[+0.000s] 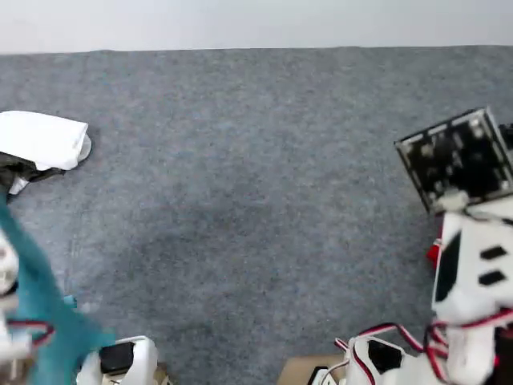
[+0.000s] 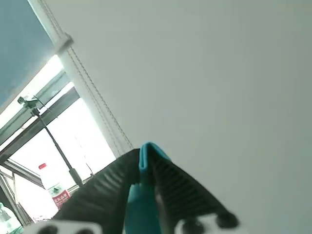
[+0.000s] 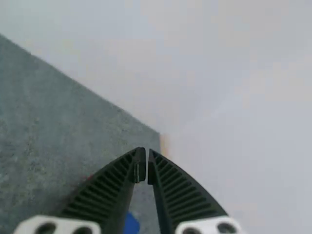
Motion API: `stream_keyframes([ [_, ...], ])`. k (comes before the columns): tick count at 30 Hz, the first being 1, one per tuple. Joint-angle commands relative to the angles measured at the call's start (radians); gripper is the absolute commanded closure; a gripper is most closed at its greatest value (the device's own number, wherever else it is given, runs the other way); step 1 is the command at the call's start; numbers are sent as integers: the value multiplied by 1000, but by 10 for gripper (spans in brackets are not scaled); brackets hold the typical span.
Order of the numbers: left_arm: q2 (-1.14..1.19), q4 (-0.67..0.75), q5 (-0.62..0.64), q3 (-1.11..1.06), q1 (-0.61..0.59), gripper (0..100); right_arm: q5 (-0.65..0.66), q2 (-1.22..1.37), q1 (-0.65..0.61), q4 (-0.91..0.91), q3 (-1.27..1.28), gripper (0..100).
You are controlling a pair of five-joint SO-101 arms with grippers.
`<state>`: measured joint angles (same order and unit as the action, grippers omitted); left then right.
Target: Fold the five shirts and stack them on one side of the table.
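Teal shirt [image 1: 44, 313] hung raised over the surface's [image 1: 256, 200] front left corner, pinched between the closed fingers of the left pincer [image 2: 146, 150], which pointed up toward a wall [image 2: 219, 73] and window [image 2: 48, 141]. Right pincer [image 3: 142, 158] was closed on nothing, above the grey surface near its edge. A folded white shirt [image 1: 44, 138] lay on dark cloth [image 1: 20, 170] at the left edge.

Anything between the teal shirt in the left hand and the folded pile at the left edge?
Nothing visible: the teal shirt hangs from the left hand, with bare mat up to the pile.
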<state>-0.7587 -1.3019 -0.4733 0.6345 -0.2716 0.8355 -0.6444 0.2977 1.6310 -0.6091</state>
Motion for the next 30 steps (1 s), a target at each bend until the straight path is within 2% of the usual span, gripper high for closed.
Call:
stream_keyframes([
  [1, 29, 5, -8, -38, 26, 998, 3, 5, 5, 2, 58, 988],
  [6, 35, 72, -8, -48, 169, 998, 2, 5, 5, 2, 114, 988],
  [9, 74, 94, -11, -87, 175, 998, 2, 5, -4, 2, 141, 988],
  [13, 127, 80, -9, -160, 69, 998, 2, 5, -77, 24, 207, 988],
  [18, 167, 75, -9, -363, -61, 998, 0, 10, -236, 54, 351, 988],
  [21, 175, 81, -14, -519, -129, 998, -68, 19, -344, 33, 470, 988],
  [26, 175, 83, -41, -730, -184, 998, -175, 114, -535, -137, 706, 988],
  [30, 164, 83, -84, -854, -216, 998, -224, 305, -638, -306, 781, 988],
])
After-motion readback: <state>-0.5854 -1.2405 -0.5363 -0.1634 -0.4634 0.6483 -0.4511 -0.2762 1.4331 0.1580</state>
